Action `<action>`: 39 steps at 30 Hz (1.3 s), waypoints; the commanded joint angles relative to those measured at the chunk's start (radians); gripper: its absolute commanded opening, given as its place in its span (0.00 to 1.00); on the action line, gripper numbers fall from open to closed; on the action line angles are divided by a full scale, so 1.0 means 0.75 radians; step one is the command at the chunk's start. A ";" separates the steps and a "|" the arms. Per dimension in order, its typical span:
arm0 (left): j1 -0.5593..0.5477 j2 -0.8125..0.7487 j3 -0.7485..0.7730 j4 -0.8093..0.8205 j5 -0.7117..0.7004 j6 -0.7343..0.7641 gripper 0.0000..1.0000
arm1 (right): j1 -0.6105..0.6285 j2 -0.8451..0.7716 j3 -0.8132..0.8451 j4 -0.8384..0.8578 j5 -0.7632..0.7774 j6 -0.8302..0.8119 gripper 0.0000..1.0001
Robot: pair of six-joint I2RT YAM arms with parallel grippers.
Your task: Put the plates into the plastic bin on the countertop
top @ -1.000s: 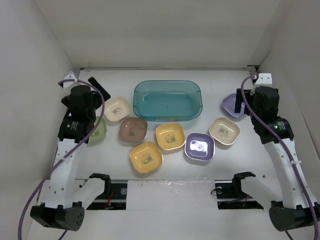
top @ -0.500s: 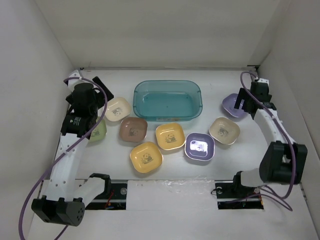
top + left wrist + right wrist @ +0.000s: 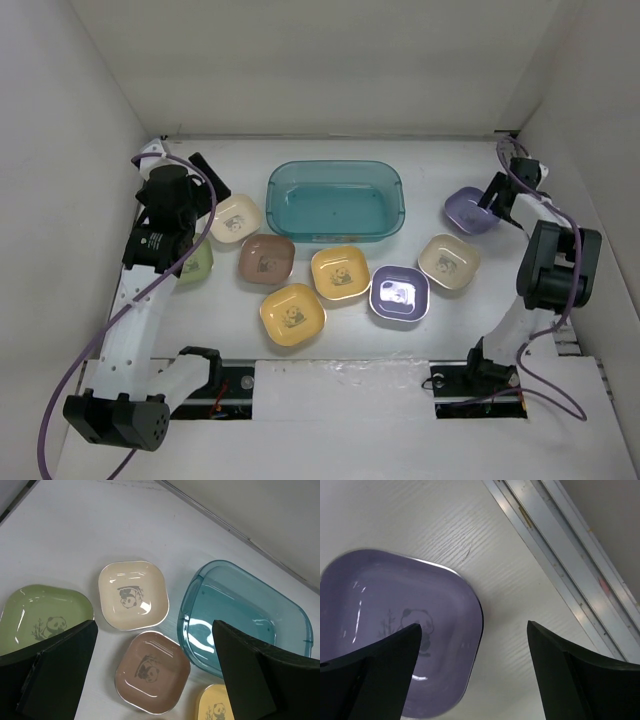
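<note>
- Two sets of fingers, both spread wide and neither holding anything.
- The right fingers (image 3: 385,670) are low over the far-right corner of the white tabletop (image 3: 430,165). In the right wrist view, one rim of the lavender rounded-square shallow dish (image 3: 395,630) lies in the gap between them. I cannot tell whether they touch it. My reading is that they are lined up for a pinch on that rim.
- The left fingers (image 3: 60,675) hang above the left-hand group and touch nothing. In the left wrist view, the brown rounded-square dish (image 3: 152,672) and the cream panda-print dish (image 3: 132,595) show between them. The pale green dish (image 3: 42,620) is partly hidden behind one finger.
- The translucent teal-blue rectangular plastic bin (image 3: 335,200) stands at the back centre of the tabletop. No dish is visible inside it.
- Other dishes in front of the bin:
  - yellow-orange dish by the bin (image 3: 340,273)
  - nearer yellow-orange dish (image 3: 292,313)
  - dark purple dish (image 3: 399,294)
  - right-hand cream dish (image 3: 448,261)
- Dish count: eight on the tabletop, all apart from one another or just beside, and none stacked.
- Progress, as judged: none of the eight is placed, so the whole task remains. The lavender dish looks like the first candidate. It sits just right of the bin, so the carry should be short.
- Risk: shallow rims give little to grip, so a dish may slide on the smooth surface.
</note>
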 commanded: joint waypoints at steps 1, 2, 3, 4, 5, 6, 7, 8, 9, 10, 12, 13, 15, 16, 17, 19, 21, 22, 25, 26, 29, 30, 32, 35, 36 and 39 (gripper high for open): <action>0.003 0.004 -0.008 0.044 -0.002 0.016 1.00 | -0.012 0.090 0.068 0.037 -0.028 0.049 0.90; 0.003 0.004 -0.008 0.044 -0.002 0.016 1.00 | -0.012 0.126 0.068 0.037 -0.046 0.049 0.88; 0.003 0.016 -0.008 0.044 -0.014 0.016 1.00 | -0.012 0.141 0.068 0.037 -0.061 0.049 0.82; 0.003 0.017 -0.008 0.044 -0.014 0.016 1.00 | -0.012 0.141 0.068 0.037 -0.061 0.049 0.76; 0.003 0.029 -0.008 0.044 -0.014 0.016 1.00 | -0.012 0.157 0.080 0.049 -0.061 0.049 0.70; 0.003 0.029 -0.008 0.044 -0.014 0.016 1.00 | -0.012 0.170 0.080 0.049 -0.073 0.049 0.66; 0.003 0.041 -0.008 0.044 -0.014 0.016 1.00 | -0.012 0.170 0.109 0.049 -0.073 0.049 0.64; 0.003 0.041 0.004 0.044 -0.014 0.016 1.00 | -0.012 0.204 0.127 0.023 -0.073 0.049 0.55; 0.003 0.041 0.004 0.031 -0.014 0.016 1.00 | -0.012 0.217 0.146 0.022 -0.073 0.035 0.40; 0.003 0.053 0.004 0.031 -0.014 0.016 1.00 | -0.012 0.217 0.160 0.022 -0.091 0.035 0.27; 0.003 0.053 0.004 0.031 -0.031 0.016 1.00 | -0.012 0.257 0.205 0.004 -0.104 0.049 0.10; 0.003 0.086 0.004 0.031 -0.043 0.001 1.00 | -0.012 0.258 0.205 0.004 -0.128 0.049 0.05; 0.003 0.119 0.018 -0.001 -0.043 -0.011 1.00 | -0.012 0.276 0.242 0.004 -0.167 0.069 0.00; 0.003 0.157 0.018 -0.001 -0.043 -0.027 1.00 | -0.012 0.276 0.256 0.038 -0.187 0.082 0.00; 0.003 0.182 0.032 -0.024 -0.055 -0.039 1.00 | 0.019 0.276 0.268 0.039 -0.188 0.082 0.00; 0.003 0.231 0.047 -0.059 -0.055 -0.068 1.00 | 0.054 0.264 0.299 0.075 -0.188 0.127 0.00; 0.003 0.299 0.047 -0.073 -0.055 -0.085 1.00 | 0.092 0.241 0.331 0.088 -0.175 0.159 0.00; 0.003 0.323 0.065 -0.087 -0.055 -0.085 1.00 | 0.105 0.205 0.344 0.106 -0.175 0.178 0.00; 0.003 0.419 0.122 -0.103 -0.090 -0.097 1.00 | 0.162 0.164 0.415 0.141 -0.149 0.209 0.00; 0.003 0.446 0.145 -0.104 -0.102 -0.097 1.00 | 0.184 0.141 0.436 0.161 -0.149 0.209 0.00; 0.080 0.546 0.251 -0.116 -0.025 -0.072 1.00 | 0.287 0.123 0.526 0.162 -0.071 0.192 0.00; 0.105 0.583 0.270 -0.116 -0.004 -0.058 1.00 | 0.303 0.102 0.540 0.194 -0.071 0.192 0.00; 0.146 0.632 0.329 -0.102 0.014 -0.058 1.00 | 0.350 0.090 0.599 0.194 -0.140 0.180 0.00; 0.162 0.771 0.429 -0.122 -0.053 -0.027 1.00 | 0.458 0.078 0.647 0.194 -0.141 0.094 0.00; 0.162 0.812 0.449 -0.138 -0.053 -0.003 1.00 | 0.487 0.061 0.647 0.194 -0.141 0.076 0.00; 0.175 1.028 0.564 -0.193 -0.074 0.022 1.00 | 0.610 0.037 0.618 0.194 -0.236 0.002 0.00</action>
